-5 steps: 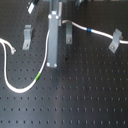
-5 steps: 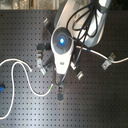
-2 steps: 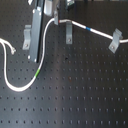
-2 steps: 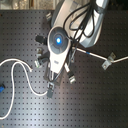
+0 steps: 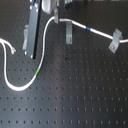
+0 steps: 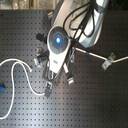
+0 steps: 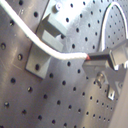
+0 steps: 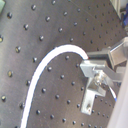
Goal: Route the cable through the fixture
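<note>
1. One cable (image 5: 44, 42) lies on the perforated surface (image 5: 75, 95), passing a bracket (image 5: 67, 32) to another bracket (image 5: 115, 40) at the first exterior view's right.
2. Claw (image 7: 92, 59) grips the cable.

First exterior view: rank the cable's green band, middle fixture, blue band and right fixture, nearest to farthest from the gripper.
1. middle fixture, toward the first exterior view's right
2. blue band, further right
3. green band, well below and left of the gripper
4. right fixture, far right
</note>
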Motion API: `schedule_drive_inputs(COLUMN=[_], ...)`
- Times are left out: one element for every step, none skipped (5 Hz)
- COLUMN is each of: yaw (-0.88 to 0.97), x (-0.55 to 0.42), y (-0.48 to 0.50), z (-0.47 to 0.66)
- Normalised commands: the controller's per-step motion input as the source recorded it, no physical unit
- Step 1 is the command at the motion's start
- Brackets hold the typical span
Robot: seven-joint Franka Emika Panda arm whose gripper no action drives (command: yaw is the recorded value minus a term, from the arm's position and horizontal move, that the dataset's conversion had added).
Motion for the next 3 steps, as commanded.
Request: schedule_drive_inputs(yaw=[0.06,0.10,0.00], x=[-0.023,-0.024,0.093], y=[-0.094,-0.062,-0.041], z=[-0.33,-0.20,-0.08])
